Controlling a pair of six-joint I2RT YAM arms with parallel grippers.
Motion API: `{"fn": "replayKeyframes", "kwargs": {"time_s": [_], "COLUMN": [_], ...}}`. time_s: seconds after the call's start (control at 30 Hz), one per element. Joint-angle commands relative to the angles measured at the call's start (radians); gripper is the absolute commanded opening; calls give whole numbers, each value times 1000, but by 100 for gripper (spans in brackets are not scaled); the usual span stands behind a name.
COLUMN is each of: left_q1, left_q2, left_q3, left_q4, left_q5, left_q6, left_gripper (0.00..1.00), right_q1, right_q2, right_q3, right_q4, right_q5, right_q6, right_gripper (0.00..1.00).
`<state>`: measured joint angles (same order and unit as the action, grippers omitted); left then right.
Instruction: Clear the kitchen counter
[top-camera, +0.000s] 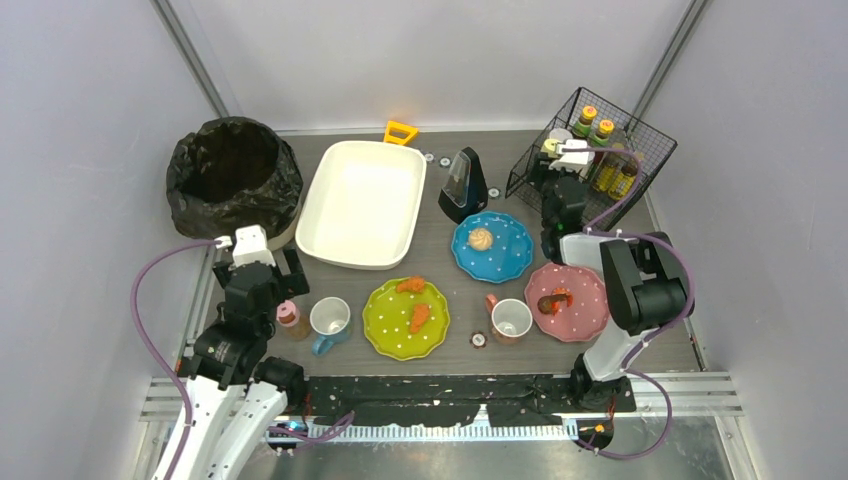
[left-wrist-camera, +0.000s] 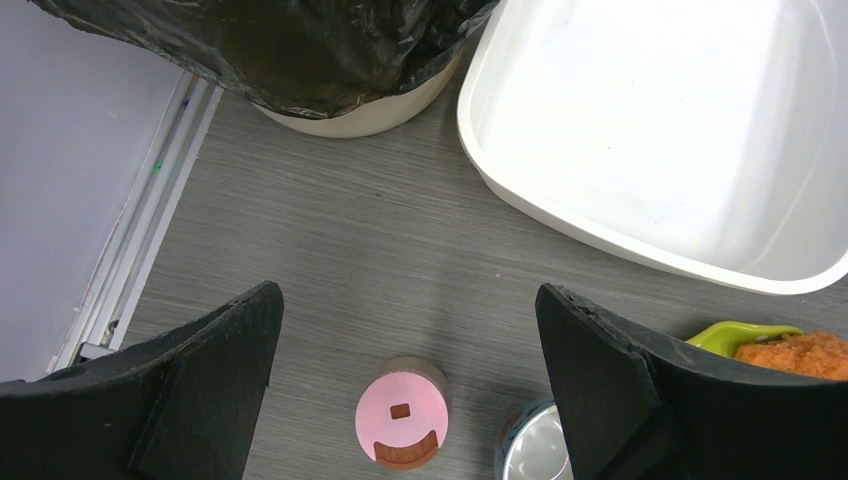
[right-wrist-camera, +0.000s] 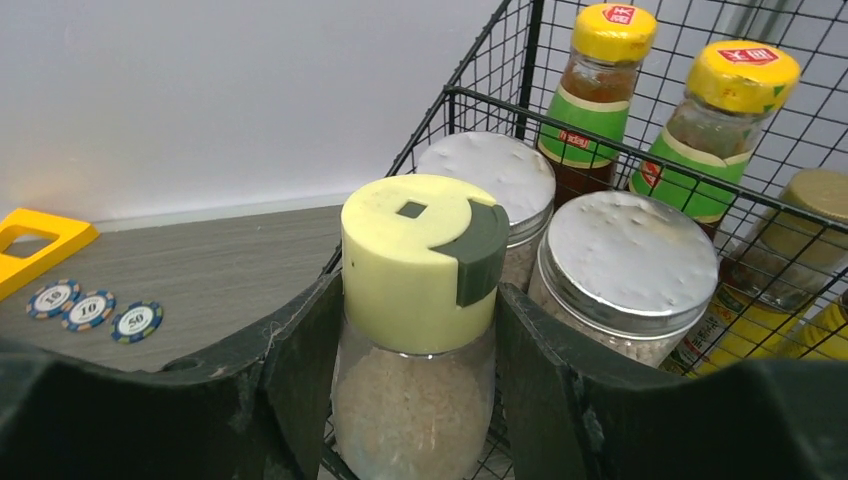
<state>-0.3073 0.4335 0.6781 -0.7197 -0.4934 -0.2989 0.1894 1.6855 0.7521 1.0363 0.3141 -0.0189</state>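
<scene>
Blue plate (top-camera: 507, 257), white tub (top-camera: 363, 203) on kitchen counter (top-camera: 432, 252)

Pale grey walls (top-camera: 450, 60), metal corner struts (top-camera: 190, 55)

Kitchen scene: the grey wood-grain counter (top-camera: 437, 252) carries a white tub (top-camera: 362, 203) at the back, flanked by a black-lined bin (top-camera: 190, 165) on the left and a wire basket (top-camera: 530, 168) at far right. Nearer the front stand a green plate (top-camera: 388, 322), a blue plate (top-camera: 507, 257), a pink plate (top-camera: 590, 305), a blue mug (top-camera: 329, 320), a red mug (top-camera: 511, 320) and a pink-lidded jar (top-camera: 289, 318). Poker chips (right-wrist-camera: 90, 310) lie along the back edge.
</scene>
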Motion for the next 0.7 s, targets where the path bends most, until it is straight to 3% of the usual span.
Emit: {"fn": "replayKeyframes", "kwargs": {"time_s": [0.0, 0.17, 0.27, 0.4, 0.67], "left_q1": [4, 4, 4, 4, 4], "left_q2": [-7, -9, -10, -15, -23], "left_q3": [-1, -1, -1, -3, -4], "left_q4": [59, 59, 60, 59, 57], "left_q5": [10, 11, 16, 19, 23], "left_q6": [12, 14, 14, 16, 20], "left_gripper": [99, 99, 99, 99, 99], "right_q1": [1, 0, 0, 0, 0], "right_q2": [43, 51, 47, 51, 58], "right_q3": [1, -45, -48, -34, -5], "right_q4": [173, 241, 243, 224, 168], "right_q5": [67, 68, 39, 34, 74], "right_q6": [49, 57, 67, 72, 112], "right_gripper": [20, 26, 42, 57, 63]}}
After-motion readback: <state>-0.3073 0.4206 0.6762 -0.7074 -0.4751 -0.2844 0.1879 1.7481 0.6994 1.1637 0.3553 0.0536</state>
